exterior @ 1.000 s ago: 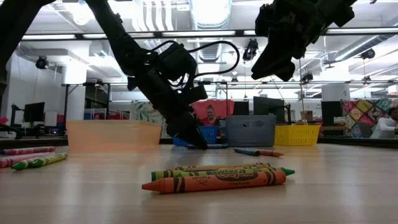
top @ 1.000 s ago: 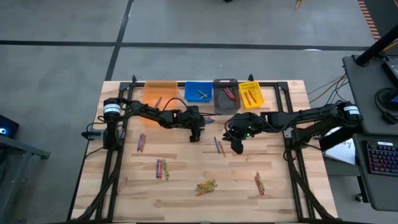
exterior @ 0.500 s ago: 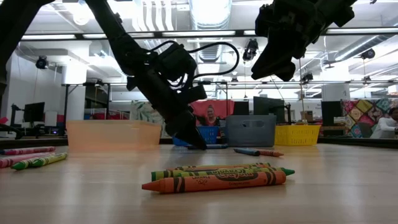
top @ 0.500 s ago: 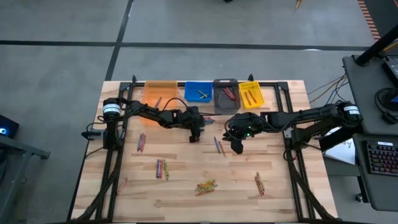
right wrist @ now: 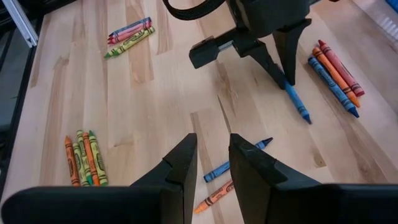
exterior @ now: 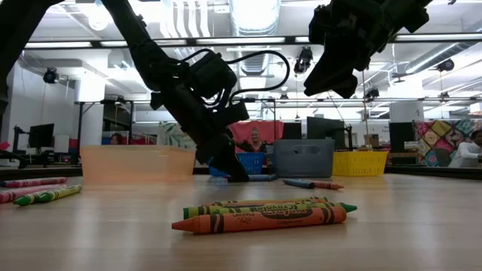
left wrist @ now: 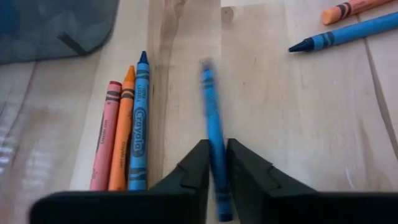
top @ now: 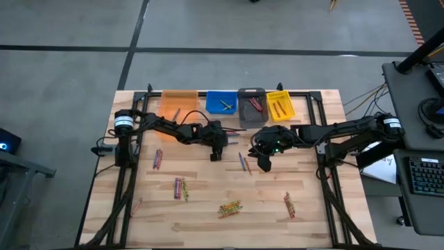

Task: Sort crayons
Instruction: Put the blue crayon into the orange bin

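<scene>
Compared with one second ago, I see that the left gripper has closed: its two fingers now pinch a blue crayon, where before they stood spread around it. In the low view the left arm also sits slightly lower than before. The right arm has not changed.

The blue crayon runs straight out between the fingers, its long axis in line with the gripper, and its far end points away from the wrist. In the right wrist view the same crayon slants down from the fingertips, with its free end low, at or near the table; I cannot tell if it touches.

Just beside the left gripper, on one side, three crayons lie side by side, red, orange and blue, parallel to the held one and touching each other. On the other side the wood is bare up to a blue and an orange crayon farther off.

The right gripper hangs above the table, well apart from the left one, with its fingers a little parted and nothing between them. Beyond the left gripper stand the bins along the far edge. Toward the near edge there is more open wood, with small groups of crayons scattered on it.
</scene>
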`<state>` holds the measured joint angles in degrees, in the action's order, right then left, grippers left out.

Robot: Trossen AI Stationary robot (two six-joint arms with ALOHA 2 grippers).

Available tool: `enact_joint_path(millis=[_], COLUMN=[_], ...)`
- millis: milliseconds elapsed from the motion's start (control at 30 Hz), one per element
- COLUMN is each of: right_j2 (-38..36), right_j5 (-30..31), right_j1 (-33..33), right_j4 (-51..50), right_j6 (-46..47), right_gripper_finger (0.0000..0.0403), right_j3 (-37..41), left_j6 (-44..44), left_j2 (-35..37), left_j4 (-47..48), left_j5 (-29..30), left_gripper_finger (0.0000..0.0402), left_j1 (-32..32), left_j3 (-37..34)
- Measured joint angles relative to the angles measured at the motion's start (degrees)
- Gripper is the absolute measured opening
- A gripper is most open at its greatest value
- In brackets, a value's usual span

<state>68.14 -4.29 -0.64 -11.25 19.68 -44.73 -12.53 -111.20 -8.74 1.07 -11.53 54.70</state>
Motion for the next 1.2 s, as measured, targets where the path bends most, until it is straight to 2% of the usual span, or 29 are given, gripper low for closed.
enact_joint_path(millis=[67, 333, 667, 733, 1033, 1100, 1200], right_j2=[0.0, 0.0, 0.0, 0.0, 0.0, 0.0, 0.0], right_j5=[0.0, -0.09, -0.09, -0.09, -0.07, -0.06, 0.19], right_j1=[0.0, 0.0, 0.0, 0.0, 0.02, 0.01, 0.0], right_j4=[0.0, 0.17, 0.44, 0.45, 1.31, 1.51, 1.75], right_j6=[-0.03, 0.22, -0.37, -0.74, 0.28, 0.4, 0.72], right_gripper_finger=[0.0082, 0.0082, 0.0082, 0.0082, 0.0082, 0.0082, 0.0082], right_j3=[0.0, 0.0, 0.0, -0.02, -0.07, -0.07, -0.07], left_j6=[0.03, 1.03, 0.06, -0.33, 2.46, 5.03, 9.15], left_j2=[0.0, 1.78, 11.64, 14.67, 30.37, 33.84, 37.34], left_j4=[0.1, 2.01, 7.53, 10.98, 28.91, 32.82, 40.61], left_j5=[0.05, -0.19, -0.54, -0.02, 7.58, 11.14, 19.46], left_gripper_finger=[0.0009, 0.0003, 0.0001, 0.0001, 0.0, 0.0, 0.0], left_j1=[0.0, 0.38, 0.44, 0.41, -4.88, -6.69, -11.21], left_j3=[0.0, -0.26, -0.31, -0.28, -0.28, -0.28, -0.22])
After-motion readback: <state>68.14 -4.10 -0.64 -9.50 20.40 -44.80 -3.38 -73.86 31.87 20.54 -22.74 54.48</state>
